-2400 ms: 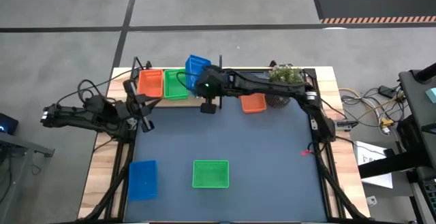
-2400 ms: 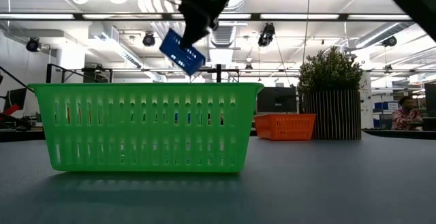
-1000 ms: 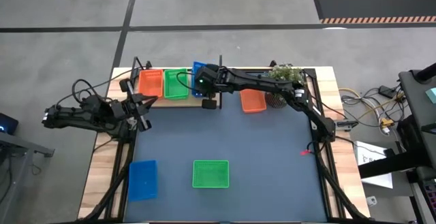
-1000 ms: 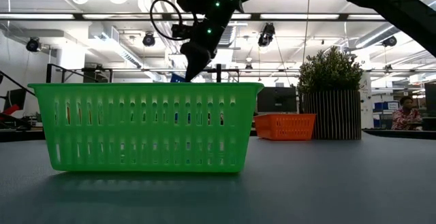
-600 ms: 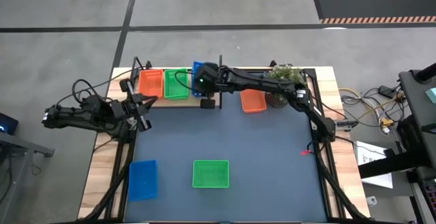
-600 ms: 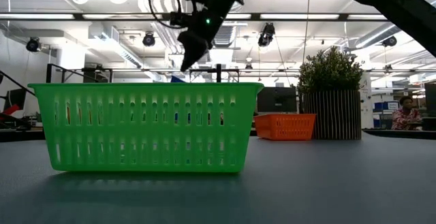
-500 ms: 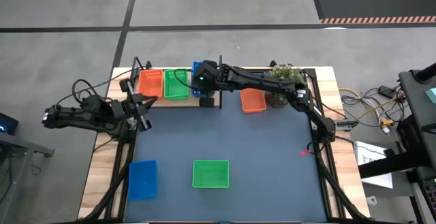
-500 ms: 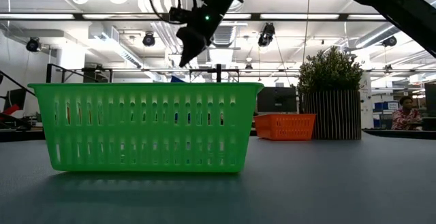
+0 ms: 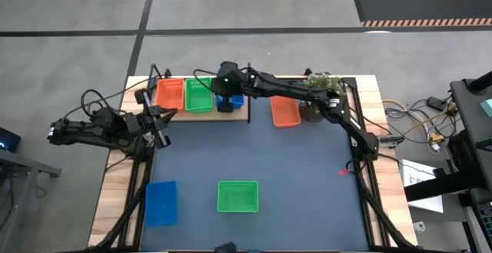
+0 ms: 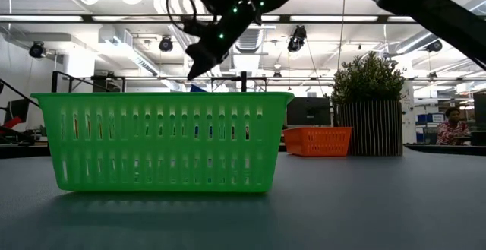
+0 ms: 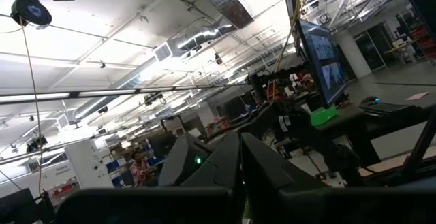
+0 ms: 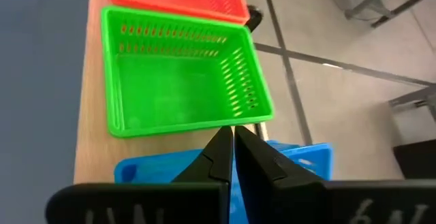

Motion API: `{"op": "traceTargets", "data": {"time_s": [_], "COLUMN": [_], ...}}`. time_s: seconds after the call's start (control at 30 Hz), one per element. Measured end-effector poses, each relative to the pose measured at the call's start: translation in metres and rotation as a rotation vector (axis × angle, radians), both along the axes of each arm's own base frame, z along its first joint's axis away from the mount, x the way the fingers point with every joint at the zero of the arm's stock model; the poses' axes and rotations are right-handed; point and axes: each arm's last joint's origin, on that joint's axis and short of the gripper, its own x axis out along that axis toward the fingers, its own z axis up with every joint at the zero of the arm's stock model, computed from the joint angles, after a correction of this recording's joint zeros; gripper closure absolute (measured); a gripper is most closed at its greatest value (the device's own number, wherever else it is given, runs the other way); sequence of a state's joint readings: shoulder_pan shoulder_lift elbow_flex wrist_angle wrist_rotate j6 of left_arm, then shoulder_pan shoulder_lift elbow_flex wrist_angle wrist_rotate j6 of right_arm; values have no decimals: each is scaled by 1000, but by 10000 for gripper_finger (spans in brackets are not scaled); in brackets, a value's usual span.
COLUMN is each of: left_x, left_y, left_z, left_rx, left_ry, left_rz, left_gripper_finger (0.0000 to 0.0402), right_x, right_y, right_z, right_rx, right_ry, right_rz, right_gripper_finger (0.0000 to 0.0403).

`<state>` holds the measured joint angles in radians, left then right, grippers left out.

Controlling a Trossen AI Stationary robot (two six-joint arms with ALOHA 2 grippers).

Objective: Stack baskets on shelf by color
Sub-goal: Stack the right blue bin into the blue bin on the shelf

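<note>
The high view looks straight down on the whole desk [image 9: 115, 199] from well above. The low view sits at desk height, close behind a green basket [image 10: 162, 140], facing the room. The left wrist view tilts up toward the ceiling. The right wrist view looks down closely on the shelf [image 12: 83, 142], which the high view also shows.

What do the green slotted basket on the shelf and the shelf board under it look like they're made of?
The green slotted basket looks like moulded plastic, slightly glossy, with even rows of punched slots in thin walls. The shelf board looks like light unfinished wood, pale and matt, though it could be a laminate.
</note>
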<state>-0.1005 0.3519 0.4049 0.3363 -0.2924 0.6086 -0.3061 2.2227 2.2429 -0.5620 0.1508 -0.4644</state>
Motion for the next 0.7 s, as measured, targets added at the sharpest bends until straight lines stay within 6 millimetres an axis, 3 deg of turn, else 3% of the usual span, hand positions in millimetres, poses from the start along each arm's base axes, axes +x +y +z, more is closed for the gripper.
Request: {"op": "traceTargets", "data": {"time_s": [0.17,0.43,0.7], "left_x": [0,0,0], "left_y": [0,0,0], "left_z": [0,0,0], "left_rx": [0,0,1], "left_ry": [-2,-2,0], "left_rz": [0,0,0], "left_gripper_finger": [402,402,402], "right_x": [3,1,-15], "right_y": [-1,1,5], "right_z": [-11,6,-1], "right_rx": [4,-7,61], "right_ry": [29,-13,172], "right_rz": [7,7,-1], "right_gripper_finger": [394,394,394]}}
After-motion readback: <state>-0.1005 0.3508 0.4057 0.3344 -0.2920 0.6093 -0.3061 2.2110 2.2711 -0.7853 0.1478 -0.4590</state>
